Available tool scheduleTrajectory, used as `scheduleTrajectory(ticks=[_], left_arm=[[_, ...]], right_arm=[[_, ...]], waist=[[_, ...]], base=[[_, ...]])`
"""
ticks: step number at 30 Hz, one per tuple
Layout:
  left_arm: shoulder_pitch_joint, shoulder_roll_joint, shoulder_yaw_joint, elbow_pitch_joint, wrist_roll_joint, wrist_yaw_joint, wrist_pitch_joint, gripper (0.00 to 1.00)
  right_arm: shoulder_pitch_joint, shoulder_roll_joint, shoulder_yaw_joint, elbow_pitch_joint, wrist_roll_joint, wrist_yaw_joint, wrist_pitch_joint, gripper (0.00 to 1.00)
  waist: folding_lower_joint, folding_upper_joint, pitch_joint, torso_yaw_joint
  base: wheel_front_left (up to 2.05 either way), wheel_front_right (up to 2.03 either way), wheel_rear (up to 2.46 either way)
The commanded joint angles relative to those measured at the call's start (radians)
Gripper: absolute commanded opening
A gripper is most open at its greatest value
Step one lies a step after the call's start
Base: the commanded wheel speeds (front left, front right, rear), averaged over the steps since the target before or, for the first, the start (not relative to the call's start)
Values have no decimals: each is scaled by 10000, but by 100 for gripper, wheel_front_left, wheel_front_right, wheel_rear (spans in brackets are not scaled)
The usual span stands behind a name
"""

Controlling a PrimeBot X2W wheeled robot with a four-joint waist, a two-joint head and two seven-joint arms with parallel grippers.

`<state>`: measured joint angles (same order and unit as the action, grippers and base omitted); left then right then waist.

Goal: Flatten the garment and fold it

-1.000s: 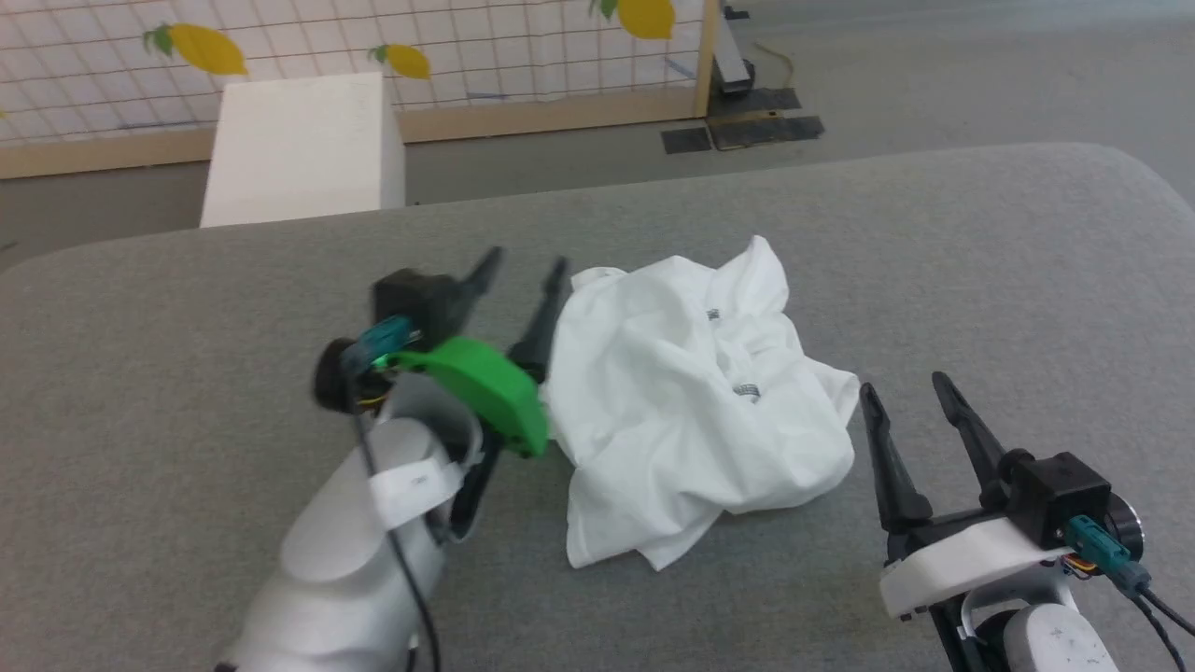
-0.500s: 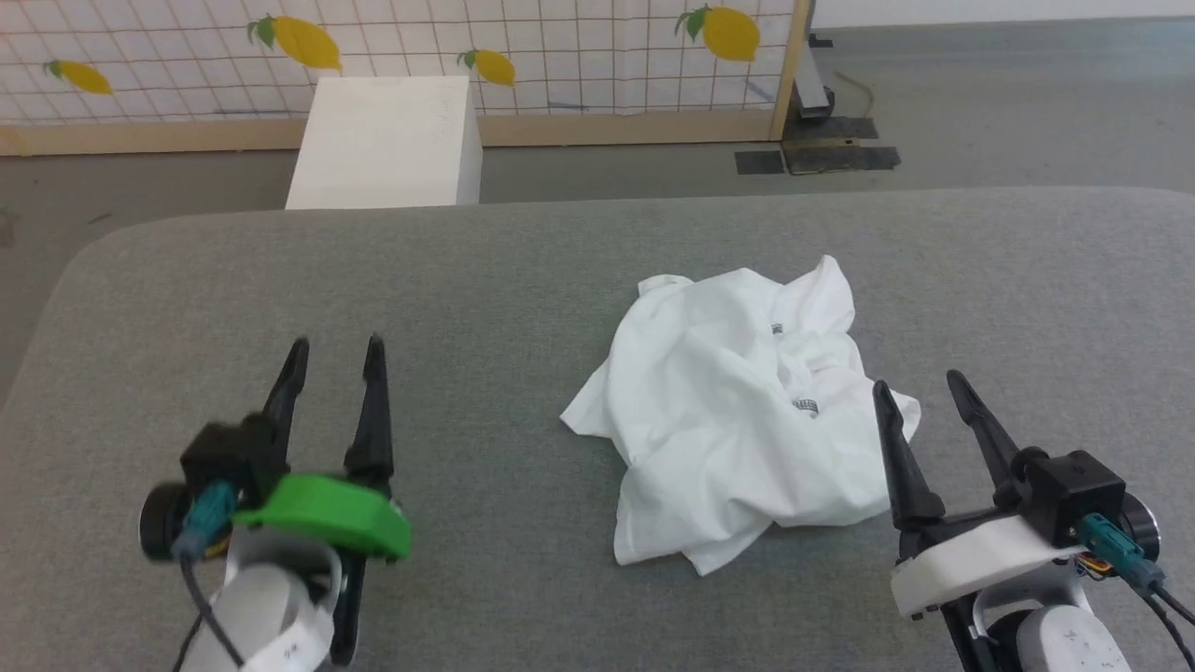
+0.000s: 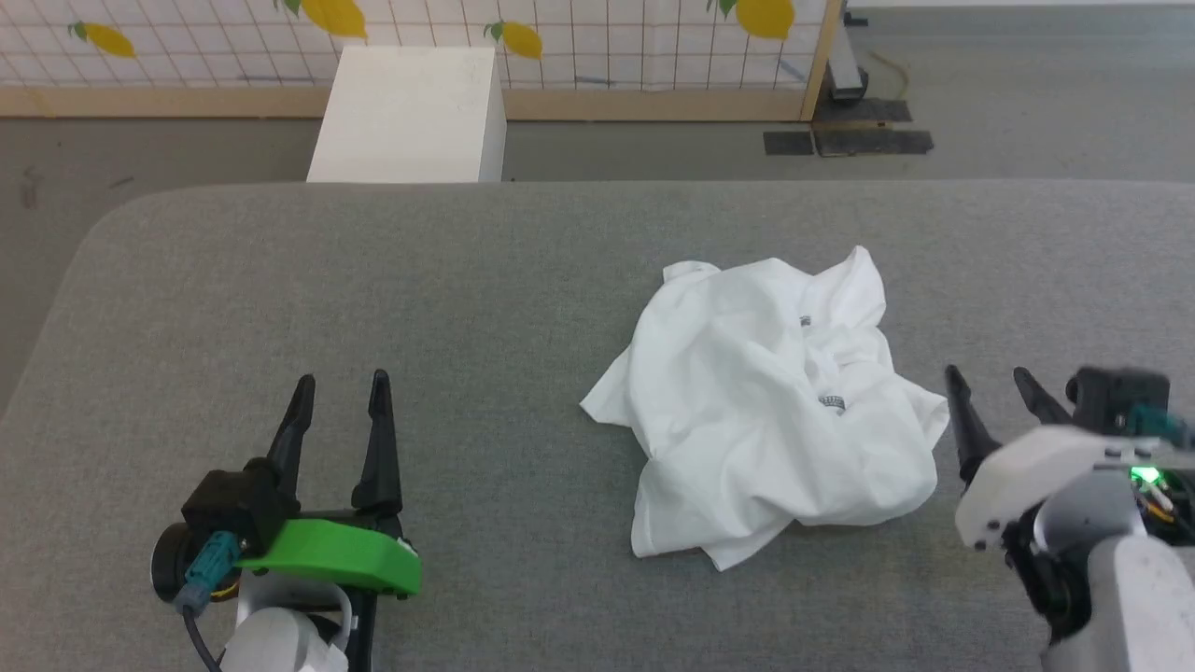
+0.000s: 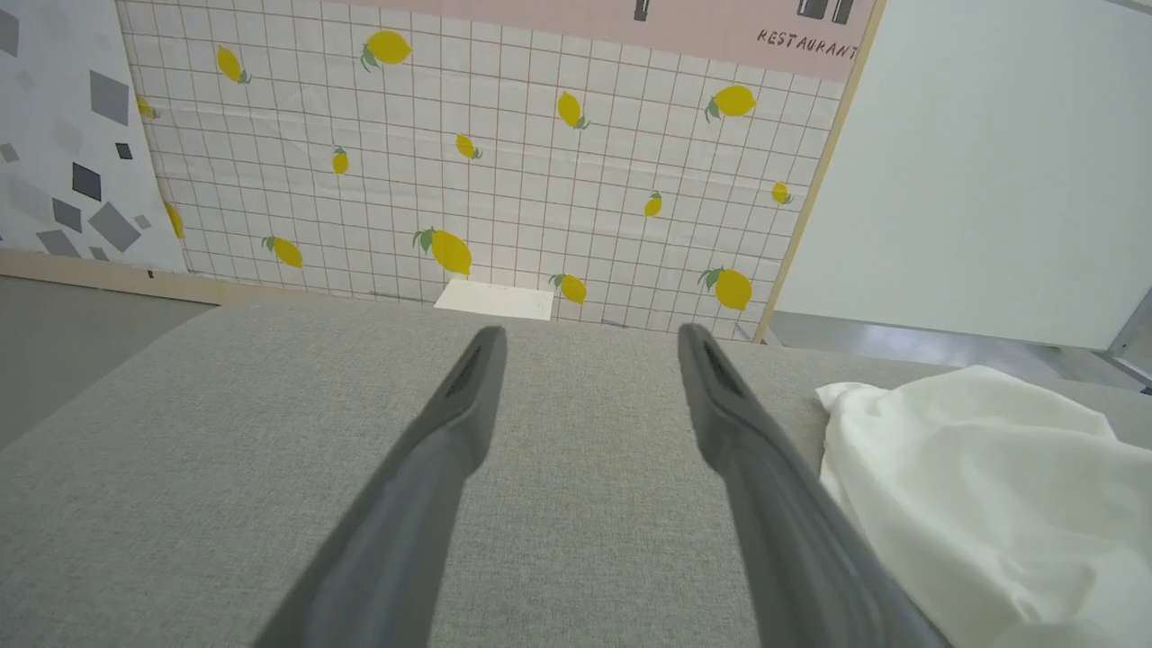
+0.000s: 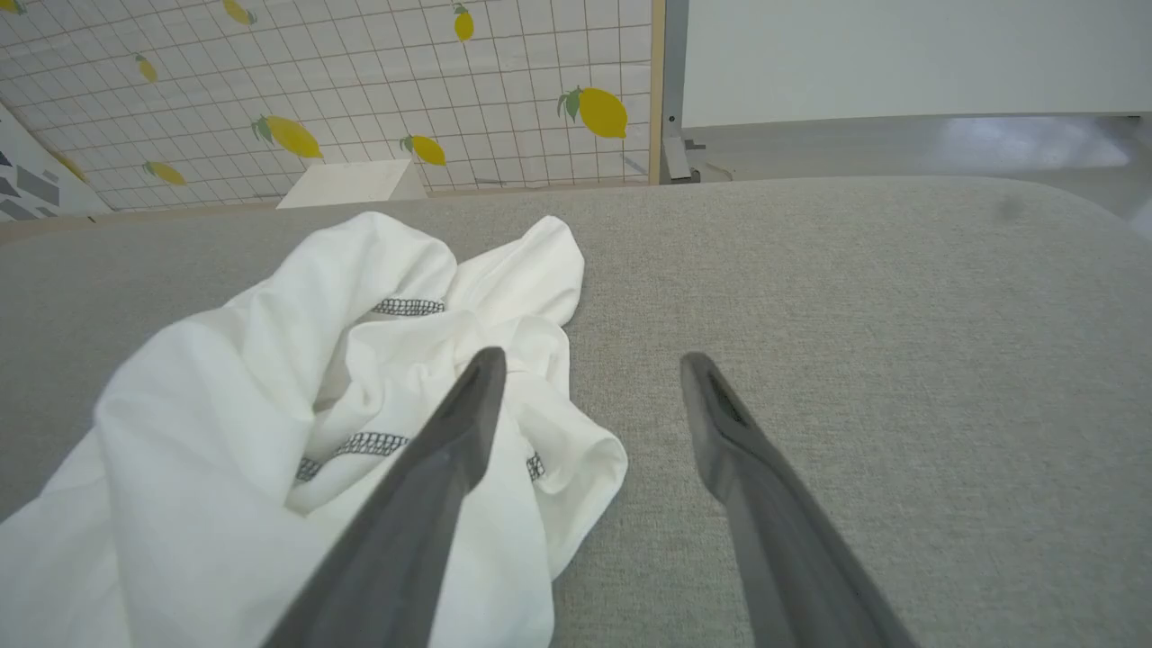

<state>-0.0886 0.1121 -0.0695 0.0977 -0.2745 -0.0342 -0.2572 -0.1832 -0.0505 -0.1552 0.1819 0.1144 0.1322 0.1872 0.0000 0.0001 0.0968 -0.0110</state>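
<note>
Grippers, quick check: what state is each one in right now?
Left gripper: open, holding nothing, apart from the garment.
Right gripper: open, holding nothing, at the garment's right edge.

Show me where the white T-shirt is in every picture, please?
Head view: the T-shirt lies crumpled right of the middle, on the grey table.
Left wrist view: the T-shirt is at the lower right.
Right wrist view: the T-shirt covers the lower left.
Shared landmark: the white box beyond the table's far edge.
</note>
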Motion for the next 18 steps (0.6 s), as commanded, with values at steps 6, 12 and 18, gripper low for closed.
scheduleTrajectory(ticks=[6,12,18], left_arm=[[-406,-301,176,-64,337,-365,-45,100],[-629,-483,278,-44,424,-578,-45,100],[-533,-560,406,52,492,-688,-45,100]], right_arm=[[-1643,3,-456,1959,-123,-15,2209,100],[-2560,3,-559,3538,-384,-15,4043,46],[-2577,-51,-662,2812,-713,-15,3593,0]], waist=[[0,-1,643,338],[0,-1,964,566],[0,-1,756,626]], base=[[0,0,0],[0,0,0],[0,0,0]])
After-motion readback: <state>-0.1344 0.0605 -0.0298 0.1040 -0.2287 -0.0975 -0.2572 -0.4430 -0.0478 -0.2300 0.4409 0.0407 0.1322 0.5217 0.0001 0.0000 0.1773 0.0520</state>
